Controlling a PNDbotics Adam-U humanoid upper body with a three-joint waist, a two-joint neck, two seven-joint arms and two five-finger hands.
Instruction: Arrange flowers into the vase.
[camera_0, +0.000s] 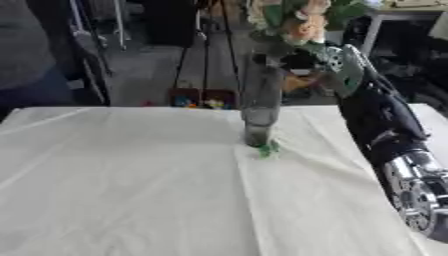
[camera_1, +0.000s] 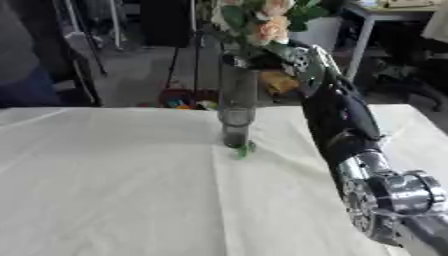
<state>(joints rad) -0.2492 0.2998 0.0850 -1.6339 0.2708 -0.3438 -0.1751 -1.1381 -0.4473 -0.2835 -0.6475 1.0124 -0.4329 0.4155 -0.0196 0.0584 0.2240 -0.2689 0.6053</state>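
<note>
A tall clear glass vase (camera_0: 260, 105) stands upright on the white tablecloth (camera_0: 131, 175), near the table's far edge. My right arm runs up from the lower right, and my right hand (camera_0: 306, 67) sits at the vase's mouth, fingers curled on a bunch of peach and white flowers (camera_1: 262, 22) with green leaves. The blooms are above the rim; their stems are hidden behind the hand and the glass. A small green scrap (camera_0: 268, 149) lies on the cloth against the vase's base. My left hand shows in neither view.
The cloth has long creases running toward me. Beyond the far edge are a grey floor, stand legs (camera_0: 206, 55) and small colourful things (camera_0: 201, 97) on the floor. A desk (camera_0: 411, 15) stands at the back right.
</note>
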